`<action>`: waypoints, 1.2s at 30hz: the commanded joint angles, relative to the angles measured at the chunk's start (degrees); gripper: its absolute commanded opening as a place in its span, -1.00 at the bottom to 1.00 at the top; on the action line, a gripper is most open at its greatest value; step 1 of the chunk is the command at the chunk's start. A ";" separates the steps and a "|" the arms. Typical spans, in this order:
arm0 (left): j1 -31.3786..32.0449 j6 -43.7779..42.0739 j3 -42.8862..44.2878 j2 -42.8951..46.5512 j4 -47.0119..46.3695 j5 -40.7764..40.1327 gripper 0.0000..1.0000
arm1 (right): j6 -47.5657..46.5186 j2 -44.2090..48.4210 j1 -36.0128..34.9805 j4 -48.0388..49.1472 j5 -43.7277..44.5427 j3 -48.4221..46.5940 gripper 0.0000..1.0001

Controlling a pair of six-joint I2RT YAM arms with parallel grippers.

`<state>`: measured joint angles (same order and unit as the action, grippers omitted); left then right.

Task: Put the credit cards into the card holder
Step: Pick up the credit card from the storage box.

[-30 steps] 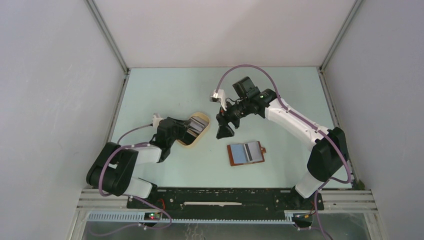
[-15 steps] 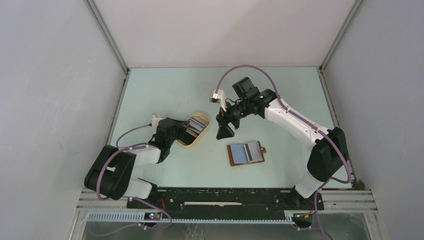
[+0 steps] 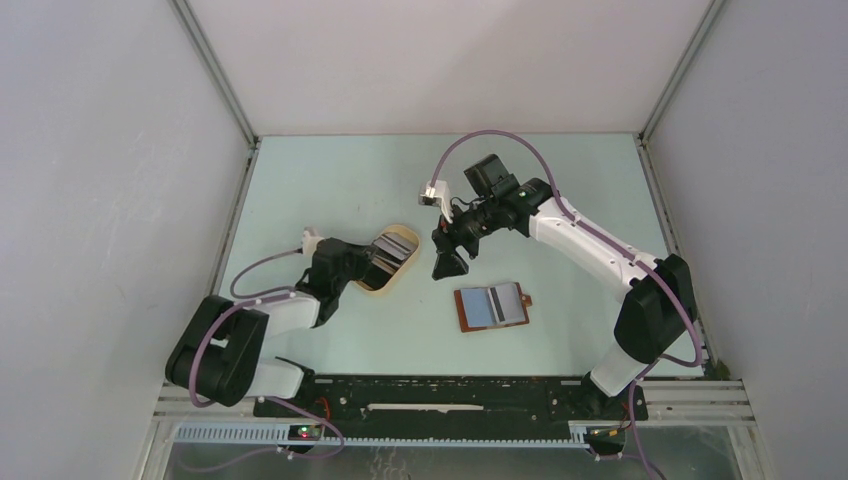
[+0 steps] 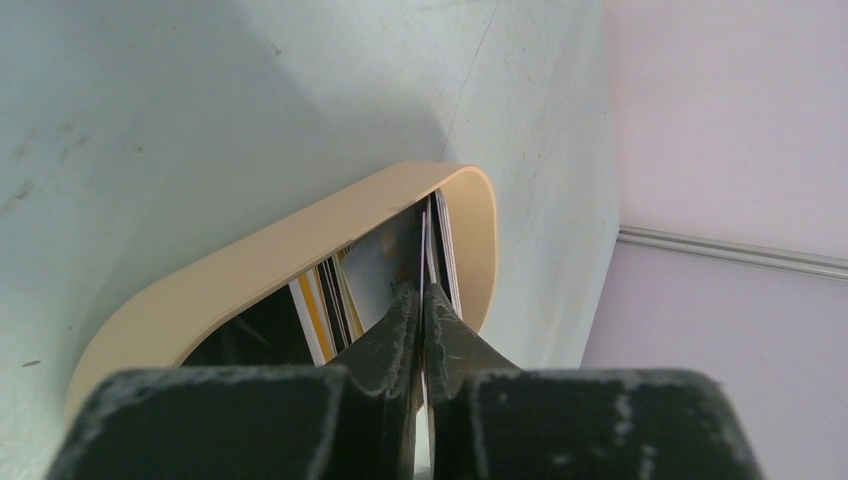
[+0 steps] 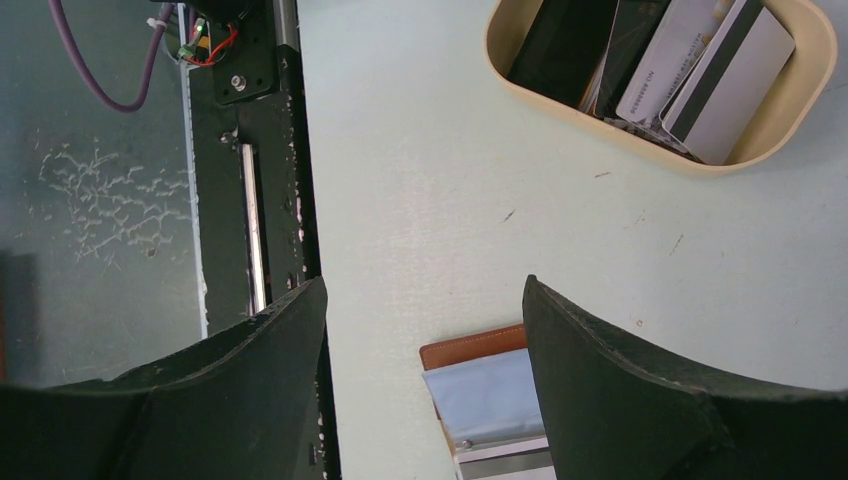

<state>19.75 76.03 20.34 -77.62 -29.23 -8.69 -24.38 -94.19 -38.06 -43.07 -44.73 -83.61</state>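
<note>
Credit cards (image 5: 690,70) stand bunched in the tan tray (image 4: 300,235), apart from the open card holder (image 3: 463,312).
Our left gripper (image 4: 421,300) pinches one card's edge, nearly shut; the right gripper (image 5: 422,300) hangs wide, empty. We risk dragging out neighbours packed tight beside it.

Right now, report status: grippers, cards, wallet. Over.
Left gripper shut on one card in tray. Right gripper open, hovering between tray and wallet. Wallet lies open; other cards in tray. Over.
</note>
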 commanded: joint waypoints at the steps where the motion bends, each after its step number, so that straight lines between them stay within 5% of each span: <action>1: 0.12 -0.97 1.37 2.41 0.86 -1.56 -0.91 | -1.04 2.15 -0.49 -0.41 -1.24 -0.06 0.60; 12: 0.16 -1.07 1.05 4.07 2.53 -1.72 -1.00 | -1.19 2.39 -0.61 -0.52 -1.67 -0.06 0.60; 27: 0.03 -1.39 1.16 4.63 3.75 -1.67 -0.85 | -1.41 2.29 -0.78 -0.66 -1.85 -0.06 0.60; 36: 0.04 -1.04 -0.76 8.52 5.14 -1.79 -1.00 | -1.70 2.65 -1.04 -0.98 -2.53 -0.06 0.60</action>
<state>19.75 75.99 20.32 -72.77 -24.67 -8.88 -24.86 -94.19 -38.46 -43.90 -45.60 -83.61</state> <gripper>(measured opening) 0.010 0.803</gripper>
